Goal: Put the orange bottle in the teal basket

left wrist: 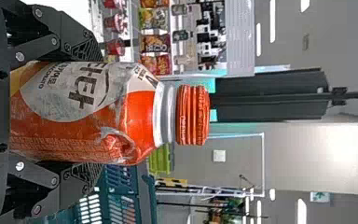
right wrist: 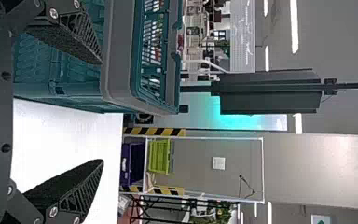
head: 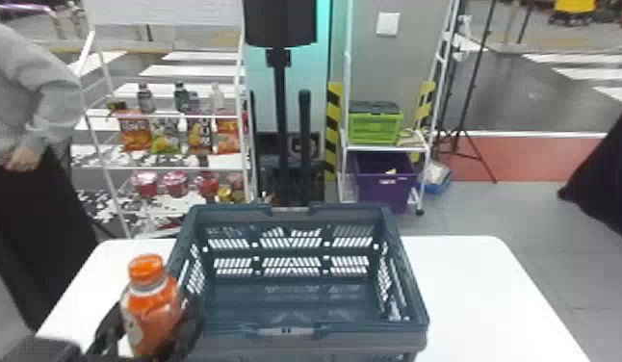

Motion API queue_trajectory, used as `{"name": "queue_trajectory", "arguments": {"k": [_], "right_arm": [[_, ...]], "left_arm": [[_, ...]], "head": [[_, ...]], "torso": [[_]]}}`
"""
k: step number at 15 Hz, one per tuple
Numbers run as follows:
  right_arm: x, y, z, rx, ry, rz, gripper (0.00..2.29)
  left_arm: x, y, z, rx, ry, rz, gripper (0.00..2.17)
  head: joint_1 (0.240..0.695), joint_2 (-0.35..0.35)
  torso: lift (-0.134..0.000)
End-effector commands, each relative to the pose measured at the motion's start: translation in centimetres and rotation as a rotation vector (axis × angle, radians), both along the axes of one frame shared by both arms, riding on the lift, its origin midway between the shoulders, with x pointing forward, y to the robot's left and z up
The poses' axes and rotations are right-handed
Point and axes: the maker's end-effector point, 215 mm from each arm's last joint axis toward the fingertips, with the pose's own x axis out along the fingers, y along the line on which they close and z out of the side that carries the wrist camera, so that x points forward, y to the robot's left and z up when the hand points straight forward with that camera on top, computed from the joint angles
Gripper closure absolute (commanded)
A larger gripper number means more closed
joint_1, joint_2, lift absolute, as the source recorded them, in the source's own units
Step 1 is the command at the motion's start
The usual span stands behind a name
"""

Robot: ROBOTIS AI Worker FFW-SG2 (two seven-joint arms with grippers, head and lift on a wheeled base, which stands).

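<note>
One orange bottle (head: pixel 153 308) is gripped upright, cap uppermost, between the two fingers of the left end effector (left wrist: pixel 95 112). Position: 8 o'clock from the centre of the teal basket (head: pixel 368 328), near its closest left corner. Whether the base clears the rim cannot be determined. The right end effector (right wrist: pixel 102 113) is open and holds nothing; position: about 5 o'clock from the basket.

Recommended procedure for the transfer, judged to be the current step:
1. Raise the bottle until its base is above the rim.
2. Traverse toward 2 o'clock, to the middle of the basket opening.
3. Lower vertically until the base meets the basket floor.
4. Spread the fingers evenly, then withdraw straight up.

CAUTION: The body is probably soft plastic; apply steady, moderate pressure. A low traverse could catch the left wall and tilt the bottle or push the basket. Early release could topple it.

Surface: the basket stands on a white tabletop (head: pixel 478 298) with rounded far corners.

Room: at 11 o'clock, a white rack (head: pixel 168 168) carries snack bags (head: pixel 134 130) and small bottles. At 12 o'clock stands a black post (head: pixel 280 96). At 1 o'clock, a green crate (head: pixel 375 129) sits above a purple bin (head: pixel 387 190). Grey floor (head: pixel 541 212) extends toward 2 o'clock.
</note>
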Motion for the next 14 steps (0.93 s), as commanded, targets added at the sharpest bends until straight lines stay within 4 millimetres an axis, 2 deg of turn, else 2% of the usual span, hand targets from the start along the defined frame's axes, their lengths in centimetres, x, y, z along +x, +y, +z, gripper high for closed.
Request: {"name": "queue_trajectory", "arguments": {"k": [1, 2, 6, 9, 12, 14], "right_arm": [[0.0, 0.3, -0.2, 0.003, 0.001, -0.001, 0.14], [0.0, 0.4, -0.4, -0.001, 0.007, 0.001, 0.14], [-0.1, 1.0, -0.8, -0.005, 0.014, 0.002, 0.14], [-0.2, 1.2, -1.3, -0.01, 0.025, -0.003, 0.14], [-0.3, 1.4, -1.7, -0.012, 0.033, -0.006, 0.14], [-0.4, 1.4, -2.0, -0.014, 0.04, -0.012, 0.14]], "left_arm": [[3.0, 0.1, 0.8, 0.037, 0.042, -0.028, 0.51], [3.9, 0.1, 1.0, 0.043, 0.055, -0.036, 0.51], [8.3, -3.4, -0.6, 0.077, 0.14, -0.183, 0.51], [11.9, -4.7, -1.3, 0.134, 0.167, -0.288, 0.5], [15.1, -5.3, -3.0, 0.193, 0.23, -0.403, 0.5], [16.5, -7.1, -4.9, 0.257, 0.297, -0.529, 0.5]], "head": [[0.499, 0.0], [0.499, 0.0], [0.499, 0.0], [0.499, 0.0], [0.499, 0.0], [0.499, 0.0]], "torso": [[0.0], [0.0], [0.0], [0.0], [0.0], [0.0]]}}
